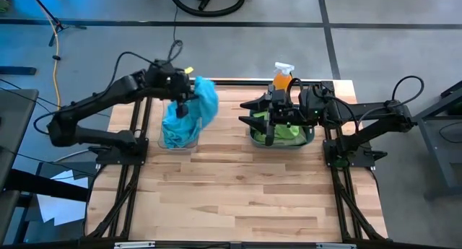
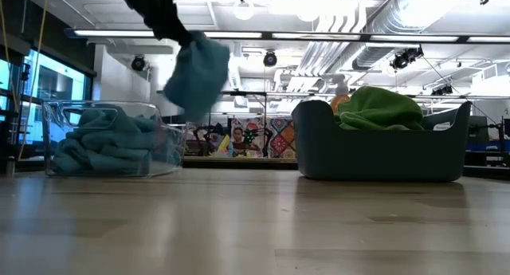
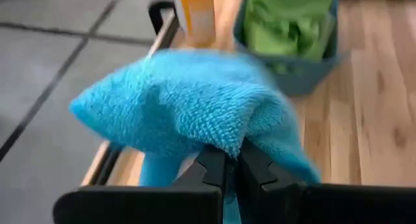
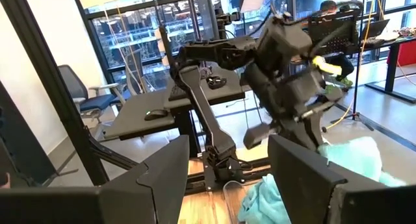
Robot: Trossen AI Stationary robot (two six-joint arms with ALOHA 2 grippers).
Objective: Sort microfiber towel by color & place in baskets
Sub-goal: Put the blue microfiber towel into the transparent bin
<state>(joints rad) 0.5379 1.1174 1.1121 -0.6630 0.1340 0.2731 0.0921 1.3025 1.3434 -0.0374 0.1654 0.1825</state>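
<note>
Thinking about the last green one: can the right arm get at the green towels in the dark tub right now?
Probably yes: the right tool is held level, part open, well above the green towels in the dark tub, with nothing between them.

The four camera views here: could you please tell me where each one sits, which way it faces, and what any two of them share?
High view: above the table, looking straight down; both arms show, the left end effector holding a blue towel.
Low view: at table-top height, looking level across the clear bin and dark tub.
Left wrist view: on the left arm, past its shut fingers.
Right wrist view: on the right arm, past its open fingers toward the left arm.
All four views show the blue towel.
</note>
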